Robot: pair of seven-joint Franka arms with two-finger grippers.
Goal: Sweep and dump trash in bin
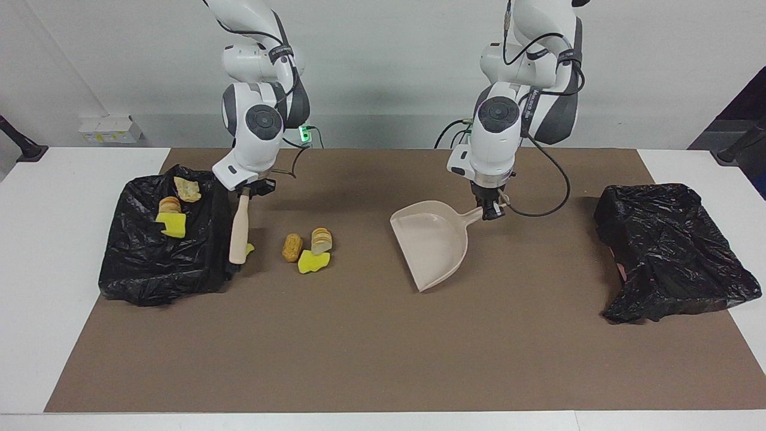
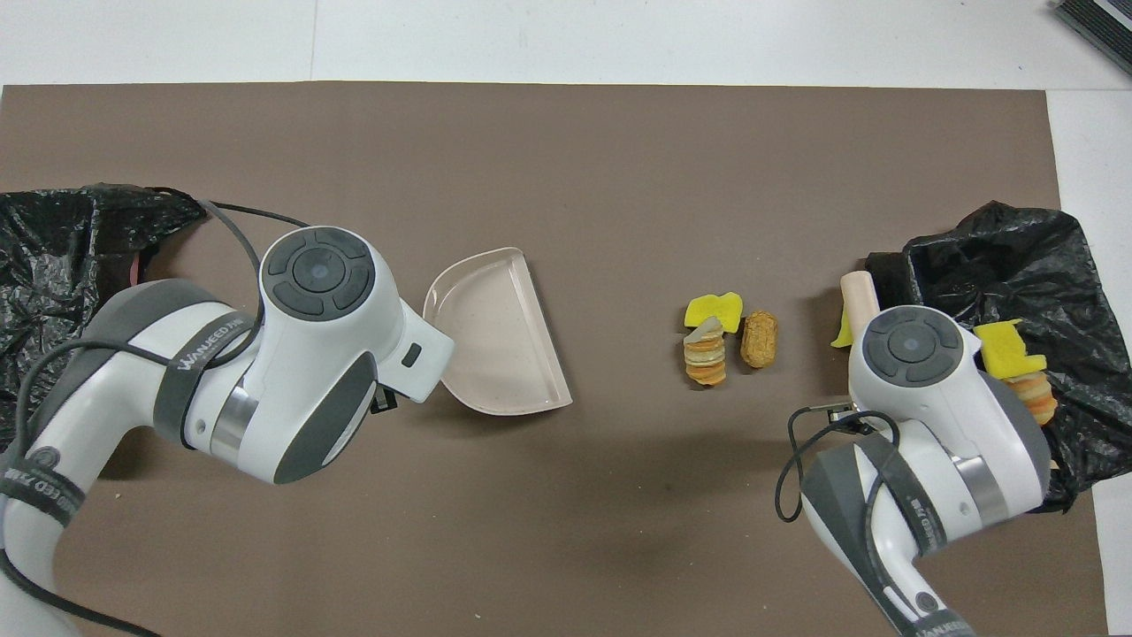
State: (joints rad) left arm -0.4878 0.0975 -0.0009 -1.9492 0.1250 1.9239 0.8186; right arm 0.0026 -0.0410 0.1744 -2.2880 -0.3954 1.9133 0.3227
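The right tool gripped the brush, its end beside a yellow scrap by the black bag. The left tool gripped the dustpan, moving it above the desk. Three scraps lay between them; three more sat on that bag.

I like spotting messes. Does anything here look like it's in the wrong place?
Yes. Three scraps sit on top of the crumpled black bag at the right arm's end instead of inside a bin. Four more lie loose on the brown mat: one at the bag's edge, three clustered toward the dustpan.
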